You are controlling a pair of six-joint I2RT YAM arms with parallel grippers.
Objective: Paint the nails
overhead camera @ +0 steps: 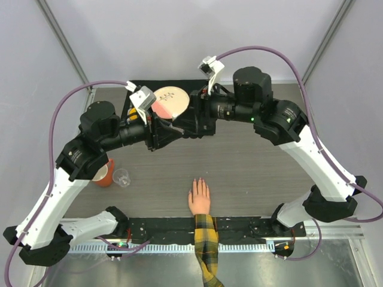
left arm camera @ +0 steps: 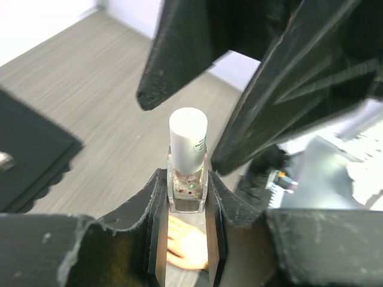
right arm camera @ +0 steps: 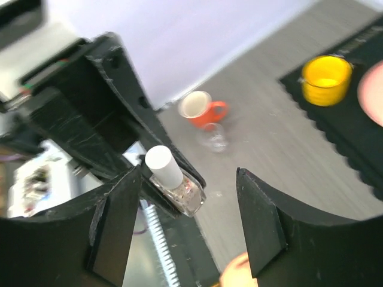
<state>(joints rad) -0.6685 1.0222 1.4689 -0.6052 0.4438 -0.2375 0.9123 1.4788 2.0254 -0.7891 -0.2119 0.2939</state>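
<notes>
While the left end effector [left arm camera: 188,186] pinches the body of a small clear glass bottle [left arm camera: 188,160] with a white cap, the right end effector [right arm camera: 187,179] stands spread, with that cap between its fingers. Both arms bend inward and meet above the rear middle of the grey wood-grain surface [overhead camera: 251,173]. The tiny pinkish nails [overhead camera: 198,180] tip a flesh-coloured hand [overhead camera: 200,198] lying flat at the near edge. Both wrist views show this hand under the bottle. The right wrist view shows a yellow plastic cup [right arm camera: 326,79].

Hand [overhead camera: 199,196] palm-down on table [overhead camera: 251,173]; orange cup [overhead camera: 105,173], clear glass [overhead camera: 121,177] left
</notes>
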